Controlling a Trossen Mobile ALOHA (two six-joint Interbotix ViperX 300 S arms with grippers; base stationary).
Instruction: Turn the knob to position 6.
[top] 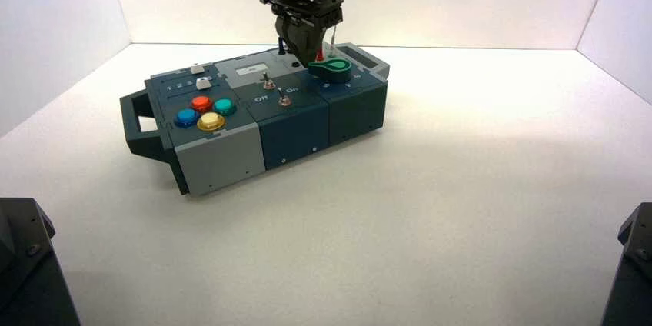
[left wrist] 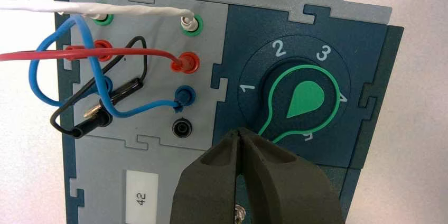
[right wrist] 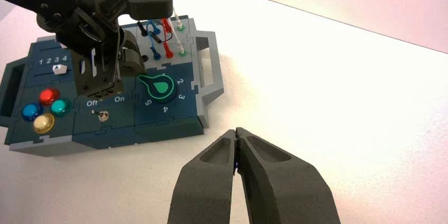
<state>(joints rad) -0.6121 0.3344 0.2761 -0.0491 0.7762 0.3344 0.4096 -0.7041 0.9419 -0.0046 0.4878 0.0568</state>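
Observation:
The dark green teardrop knob [top: 332, 70] sits on the box's right end, ringed by white numbers. In the left wrist view the knob [left wrist: 301, 100] shows 1 to 5 around it; its pointer lobe aims into the gap between 1 and 5, where my left gripper [left wrist: 240, 131] hides any number. That gripper [top: 298, 43] is shut on nothing, its tips right beside the lobe's end. My right gripper [right wrist: 236, 131] hangs shut over the bare table, well away from the box, from where the knob [right wrist: 158, 86] is also seen.
Coloured wires [left wrist: 105, 65] plug into jacks beside the knob. Two metal toggle switches [top: 275, 89] marked Off and On stand mid-box. Red, teal, blue and yellow push buttons [top: 206, 112] and a slider [top: 202, 82] are at the left end. A label [left wrist: 141, 198] reads 42.

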